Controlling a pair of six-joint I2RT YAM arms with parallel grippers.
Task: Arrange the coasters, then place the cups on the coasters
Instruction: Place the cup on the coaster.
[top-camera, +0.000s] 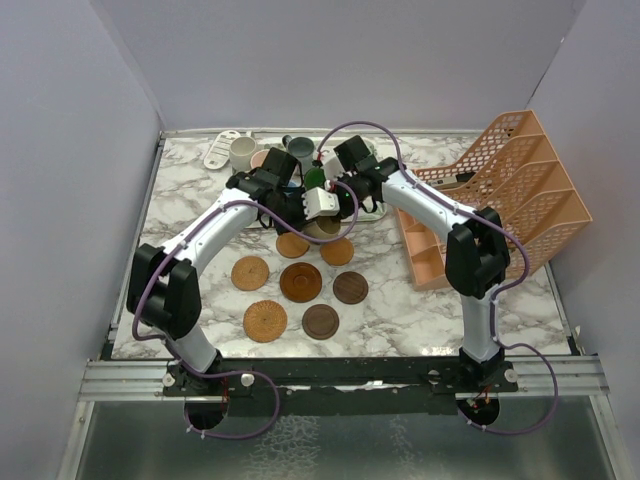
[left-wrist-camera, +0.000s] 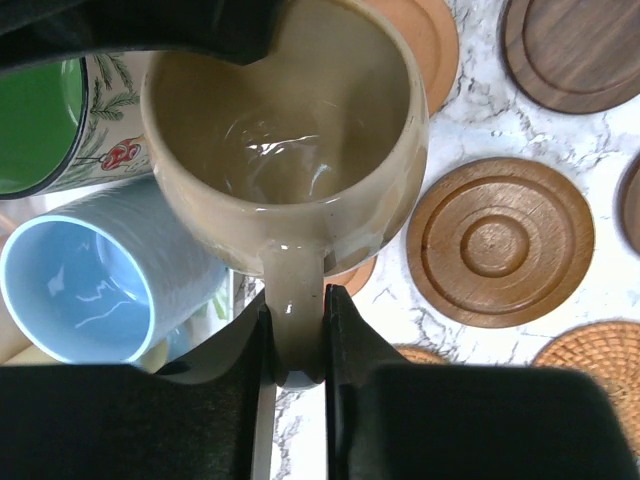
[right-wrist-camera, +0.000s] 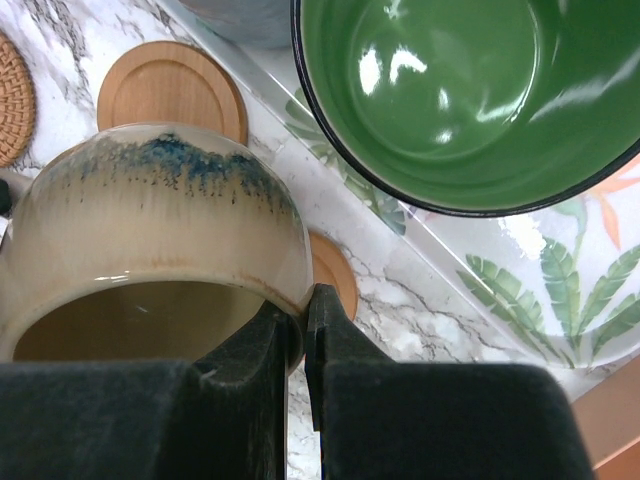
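Note:
A tan cup (left-wrist-camera: 290, 130) hangs above the marble table, held from two sides. My left gripper (left-wrist-camera: 295, 300) is shut on its handle, and my right gripper (right-wrist-camera: 303, 300) is shut on its rim (right-wrist-camera: 150, 230). In the top view both grippers meet near the middle back (top-camera: 325, 205). Several round coasters lie in front, among them a ringed wooden one (left-wrist-camera: 500, 240), a dark one (left-wrist-camera: 575, 50), a woven one (left-wrist-camera: 595, 360) and a light one (right-wrist-camera: 170, 85). A light blue cup (left-wrist-camera: 90, 285) and a green-inside cup (right-wrist-camera: 450, 90) stand close by. More cups (top-camera: 243, 152) stand at the back.
The green-inside cup stands on a leaf-patterned tray (right-wrist-camera: 560, 290). An orange mesh file rack (top-camera: 500, 190) fills the right side of the table. A white object (top-camera: 222, 148) lies at the back left. Grey walls close in the table on three sides.

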